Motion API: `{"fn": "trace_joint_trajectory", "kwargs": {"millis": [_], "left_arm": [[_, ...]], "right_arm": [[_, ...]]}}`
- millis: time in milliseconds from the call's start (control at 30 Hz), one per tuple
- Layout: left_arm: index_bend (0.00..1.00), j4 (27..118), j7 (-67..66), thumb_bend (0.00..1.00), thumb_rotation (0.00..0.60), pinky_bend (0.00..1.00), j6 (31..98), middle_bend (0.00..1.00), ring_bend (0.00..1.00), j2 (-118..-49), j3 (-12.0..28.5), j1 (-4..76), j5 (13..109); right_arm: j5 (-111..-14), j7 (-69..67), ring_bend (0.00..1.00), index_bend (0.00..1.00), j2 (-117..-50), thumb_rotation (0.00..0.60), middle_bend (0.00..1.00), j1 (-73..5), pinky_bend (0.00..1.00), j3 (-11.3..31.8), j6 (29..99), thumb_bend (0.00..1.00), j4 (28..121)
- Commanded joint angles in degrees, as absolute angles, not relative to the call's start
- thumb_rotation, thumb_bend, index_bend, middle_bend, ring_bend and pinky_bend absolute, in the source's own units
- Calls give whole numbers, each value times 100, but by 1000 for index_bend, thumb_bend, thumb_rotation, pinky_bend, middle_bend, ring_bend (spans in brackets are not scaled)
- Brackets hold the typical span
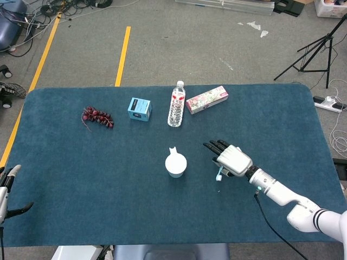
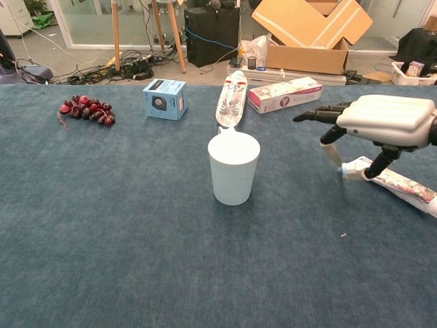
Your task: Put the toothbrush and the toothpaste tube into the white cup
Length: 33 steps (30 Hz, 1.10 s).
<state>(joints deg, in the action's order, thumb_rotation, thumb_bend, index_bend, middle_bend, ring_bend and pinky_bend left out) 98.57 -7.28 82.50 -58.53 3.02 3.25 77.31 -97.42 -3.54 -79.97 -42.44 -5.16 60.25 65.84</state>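
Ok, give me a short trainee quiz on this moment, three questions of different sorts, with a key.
1. True or false: the toothbrush is already inside the white cup.
2. What does the right hand hold? A. the water bottle B. the toothbrush C. the grapes
3. Fill in: the toothpaste tube lies flat on the ____, below the right hand.

Key: 1 false; 2 B; 3 table.
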Motion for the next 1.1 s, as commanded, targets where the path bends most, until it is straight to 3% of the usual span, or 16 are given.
{"fn": "trace_joint_trajectory", "kwargs": {"millis": [33,633,1100], "left_arm": [[88,9860,-734,0,600,145,8247,158,58,-5853,303,327,7729],[88,9864,-695,0,600,149,8235,159,58,-5835,313,328,7698],[88,9887,-674,0,600,151,8281,160,59,-5790,322,302,7691]], "right_arm": [[-9667,-365,0,598,-7927,600,2,-4215,156,-443,6057,210,6678],[-9428,-466,0,601,-7664,600,8,-4233,156,-38,6156,210,7164],[-9043,-305,0,607,-7193,600,17,-4441,156,552,6069,210,8405]]}}
